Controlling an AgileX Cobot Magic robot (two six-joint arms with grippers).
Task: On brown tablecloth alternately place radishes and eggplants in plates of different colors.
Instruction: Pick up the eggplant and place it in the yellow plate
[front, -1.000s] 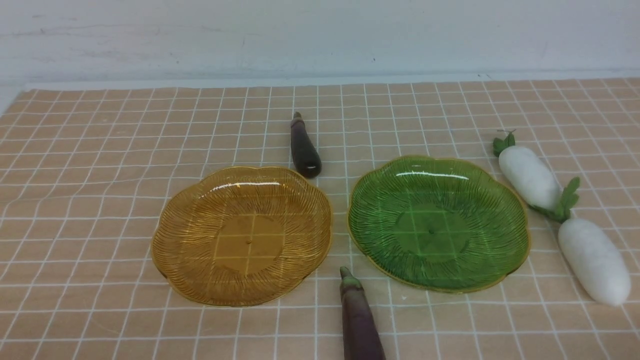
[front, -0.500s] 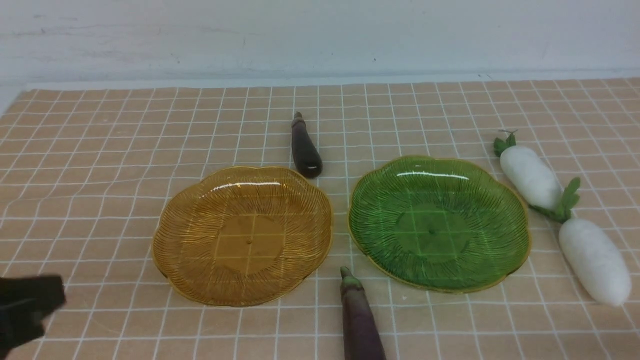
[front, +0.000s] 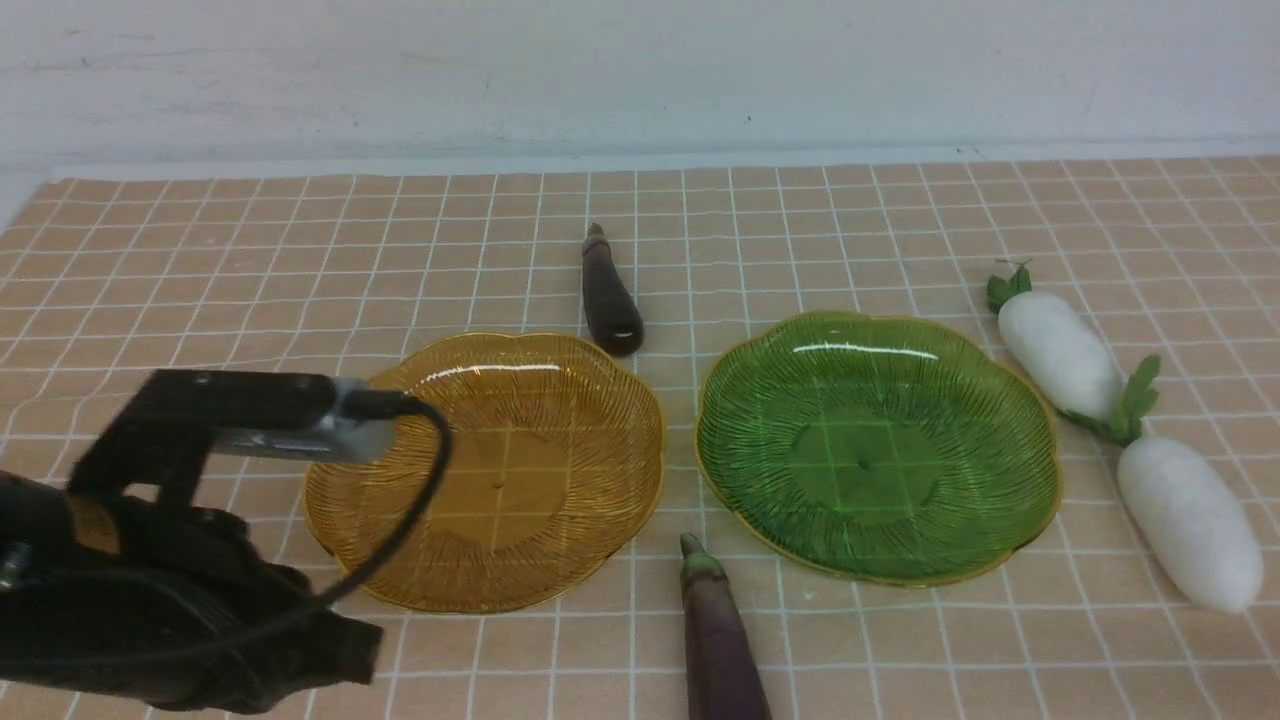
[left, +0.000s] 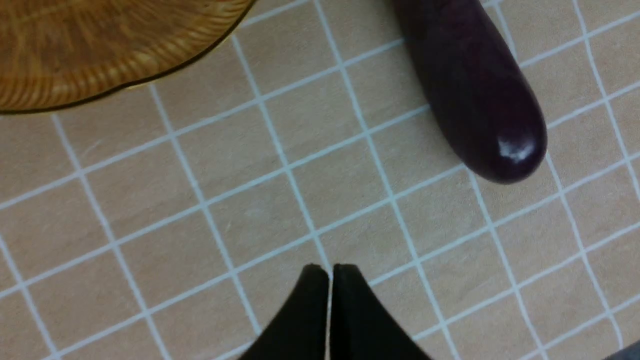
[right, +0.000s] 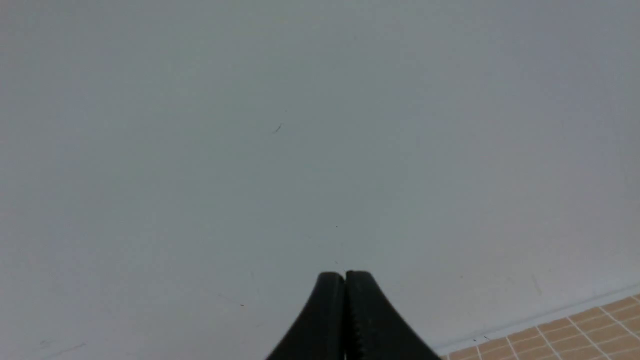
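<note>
Left tool (left: 330, 272): tips pressed together, empty, over cloth (front: 200, 250), near blunt end of near eggplant (front: 720, 640). Amber plate (front: 495, 480): bare. Far eggplant (front: 610, 295): on cloth at amber plate's back rim. Green plate (front: 870, 450): bare. Far radish (front: 1060, 350), near radish (front: 1188, 520): on cloth right of green plate. Right tool (right: 345, 275): tips pressed together, empty, facing wall (right: 300, 125). Judged progress: nothing placed; all four pieces left; first grasp pending.
</note>
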